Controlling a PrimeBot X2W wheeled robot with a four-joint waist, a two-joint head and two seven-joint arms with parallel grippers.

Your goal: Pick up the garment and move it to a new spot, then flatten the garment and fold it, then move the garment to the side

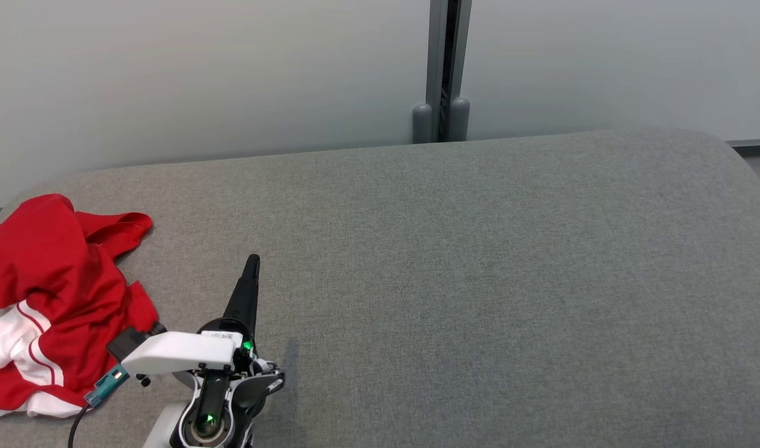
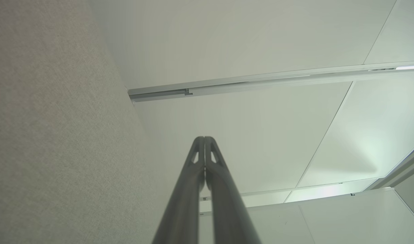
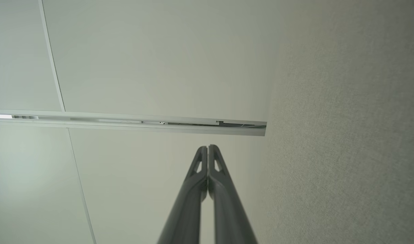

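Observation:
The garment [image 1: 50, 298], red with white striped trim, lies crumpled at the left edge of the grey padded surface [image 1: 454, 280] in the head view. My left gripper [image 1: 253, 260] stands just to its right, fingers pressed together and pointing away from me, holding nothing. In the left wrist view the left gripper [image 2: 204, 139] is shut, aimed at the pale wall with the grey surface along its left. In the right wrist view my right gripper [image 3: 207, 148] is shut and empty, with the grey surface along its right.
A pale panelled wall [image 1: 231, 74] runs behind the surface, with a grey vertical post [image 1: 445, 68] at its middle. The grey surface stretches wide to the right of the garment. A metal rail [image 2: 261, 81] crosses the wall panels.

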